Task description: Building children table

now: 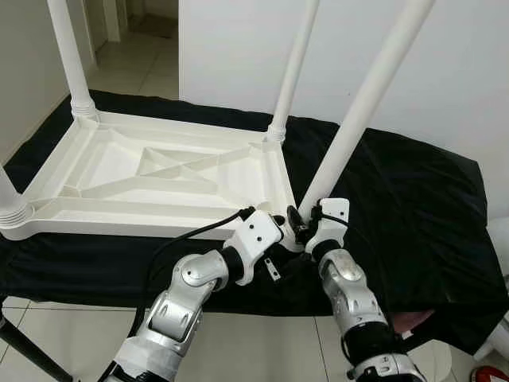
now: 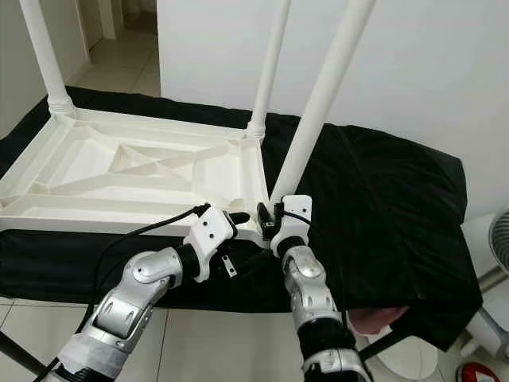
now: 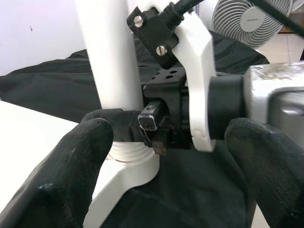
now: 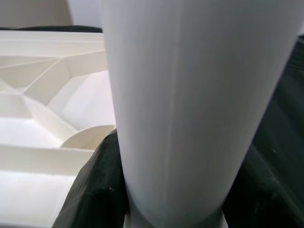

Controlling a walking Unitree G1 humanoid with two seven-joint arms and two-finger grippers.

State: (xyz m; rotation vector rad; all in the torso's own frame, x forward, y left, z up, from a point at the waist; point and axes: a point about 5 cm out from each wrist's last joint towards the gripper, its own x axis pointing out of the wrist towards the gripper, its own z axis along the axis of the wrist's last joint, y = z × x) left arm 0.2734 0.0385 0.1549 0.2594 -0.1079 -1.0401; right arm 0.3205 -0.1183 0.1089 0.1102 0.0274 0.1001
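Where the right pincer meets the near leg, its black fingers are seen clamped around the base of that white tube, one finger on each side of it in the right wrist view; the fingertips themselves are hidden behind the leg and cut off at the frame edge. Just beside it, the left pincer is held at the same corner with its two fingers spread apart and nothing between them, the leg's ribbed collar and the right wrist's black mount lying in the gap ahead. Whether the left fingertips touch the corner cannot be told from the head views, since the white wrist housings cover that spot. Beyond the pincers, the children table is laid upside down, its ribbed underside facing up, on a black cloth that is draped over a desk whose own surface is wholly hidden. Farther off, three more legs are screwed into the other corners, all cut off by the frame's top or left edge. A fan is partly seen behind the right wrist in the left wrist view.
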